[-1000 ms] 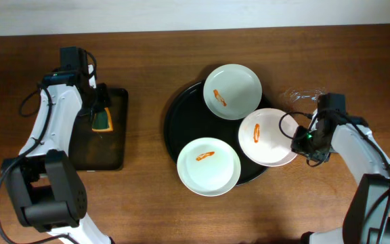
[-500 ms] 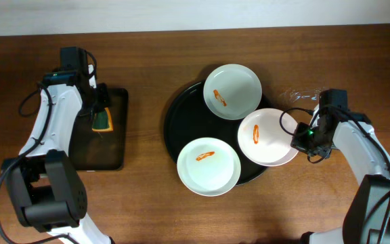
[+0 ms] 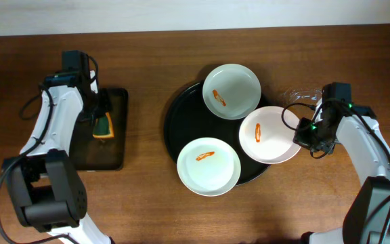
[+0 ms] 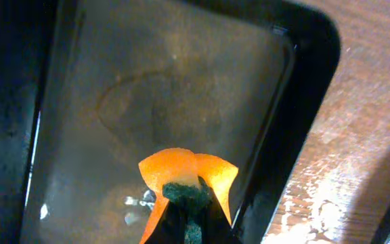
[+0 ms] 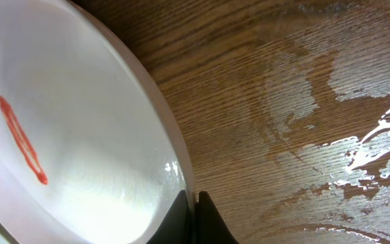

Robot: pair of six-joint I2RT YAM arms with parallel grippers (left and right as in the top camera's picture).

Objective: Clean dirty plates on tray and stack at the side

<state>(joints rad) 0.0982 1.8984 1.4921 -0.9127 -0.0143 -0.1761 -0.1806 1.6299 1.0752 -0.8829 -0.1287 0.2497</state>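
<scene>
Three white plates with orange-red smears sit on the round black tray (image 3: 179,115): one at the back (image 3: 231,91), one at the front (image 3: 208,167), one at the right (image 3: 268,135). My right gripper (image 3: 303,133) is shut on the right plate's rim (image 5: 171,146) and holds that plate over the tray's right edge. My left gripper (image 3: 101,120) is shut on an orange and green sponge (image 4: 188,177) above the rectangular black tray (image 4: 303,102).
The rectangular black tray (image 3: 110,152) lies at the left of the wooden table. A wet patch (image 5: 378,129) shines on the wood right of the held plate; it also shows in the overhead view (image 3: 300,95).
My right gripper has shifted the right plate a little up and back. My left gripper with the sponge has barely moved.
</scene>
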